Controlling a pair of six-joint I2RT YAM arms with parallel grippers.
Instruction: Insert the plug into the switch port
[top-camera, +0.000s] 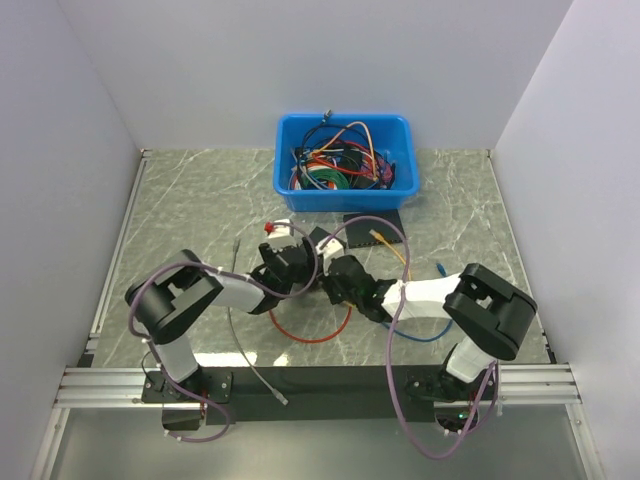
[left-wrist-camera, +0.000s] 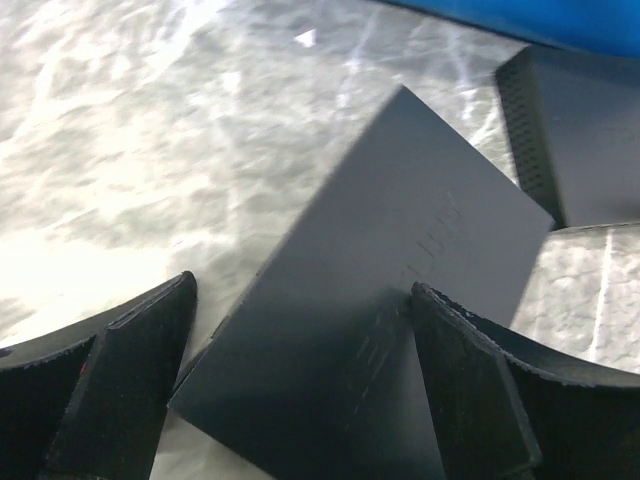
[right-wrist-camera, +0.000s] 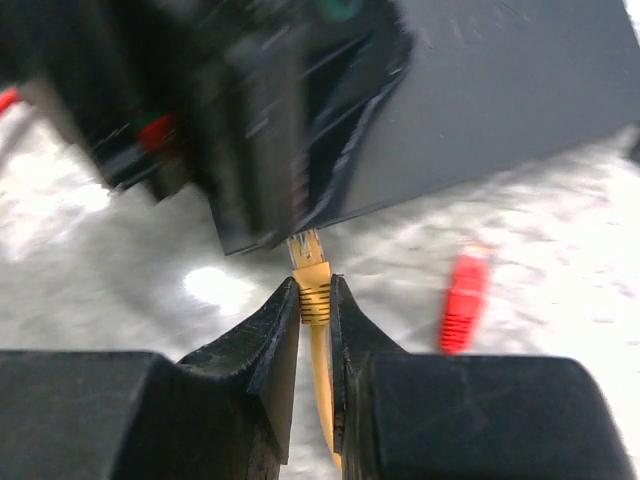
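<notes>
1. Green-veined tabletop inside white walls; both arms reach toward frame centre.
2. At upper centre the blue bin holds a tangle of cables: red, green, orange, black. I cannot count them.
3. On the left gripper the jaws stand wide, astride the near corner of the switch, not clamping it. I note a second black box just beyond.
4. My right gripper is pinched on the boot of a yellow-orange plug, whose clear tip is at the switch's lower edge. With the switch port lost in blur, I cannot tell if the tip is in.
5. Loose at the right of the overhead view lies the blue cable's plug, not the one the task names. It is beside the right forearm, well apart from the switch, and too small for detail.
6. Handling, my judgement: this plug is light and hard, with a brittle latch tab. Its springy cable will twist it. I would grip the boot just behind the clear head, leaving the tab free.
</notes>
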